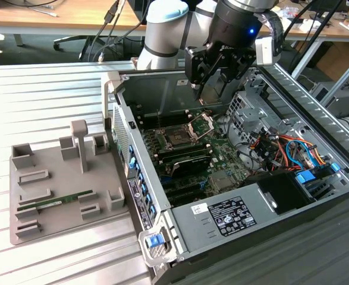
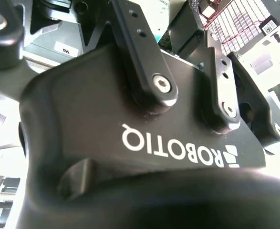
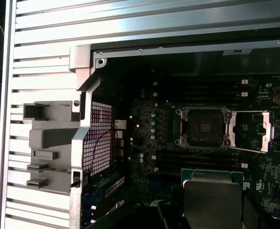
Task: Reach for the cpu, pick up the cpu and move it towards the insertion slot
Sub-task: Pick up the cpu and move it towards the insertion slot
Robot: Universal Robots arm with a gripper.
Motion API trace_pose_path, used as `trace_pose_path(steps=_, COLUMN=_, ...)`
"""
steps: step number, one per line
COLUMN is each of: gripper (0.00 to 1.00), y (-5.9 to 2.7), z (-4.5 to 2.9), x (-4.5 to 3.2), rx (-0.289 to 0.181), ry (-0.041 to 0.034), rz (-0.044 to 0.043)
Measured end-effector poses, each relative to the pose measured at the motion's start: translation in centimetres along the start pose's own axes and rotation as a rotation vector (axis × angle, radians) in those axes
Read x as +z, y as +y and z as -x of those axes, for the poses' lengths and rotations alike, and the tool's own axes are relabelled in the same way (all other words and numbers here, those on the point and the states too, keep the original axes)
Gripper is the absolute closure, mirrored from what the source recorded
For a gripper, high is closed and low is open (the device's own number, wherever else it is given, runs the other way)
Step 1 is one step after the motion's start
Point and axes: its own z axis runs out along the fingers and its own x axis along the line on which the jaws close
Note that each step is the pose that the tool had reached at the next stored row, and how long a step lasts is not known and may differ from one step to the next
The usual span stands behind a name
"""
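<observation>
Closest to the lens in the first wrist view, we are seeing the cpu (image 3: 211, 202): a flat silver-cream square with a green rim. It is hanging above the motherboard (image 3: 144, 138), short of the insertion slot (image 3: 204, 128). The claw (image 1: 213, 89) appears to be closed on it. We are judging the carry step underway; it calls for squaring the chip over the open frame.

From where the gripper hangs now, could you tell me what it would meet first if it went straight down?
Probably the insertion slot or the board right beside it. The gripper hangs above the open case with the cpu; depth is unclear, so I cannot tell exactly.
</observation>
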Motion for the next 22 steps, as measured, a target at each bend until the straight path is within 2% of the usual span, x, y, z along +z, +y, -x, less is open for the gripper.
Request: trace_pose_path(steps=22, gripper=0.45, y=1.03, z=0.39, x=0.4, rx=0.0, ry=0.0, rz=0.0001)
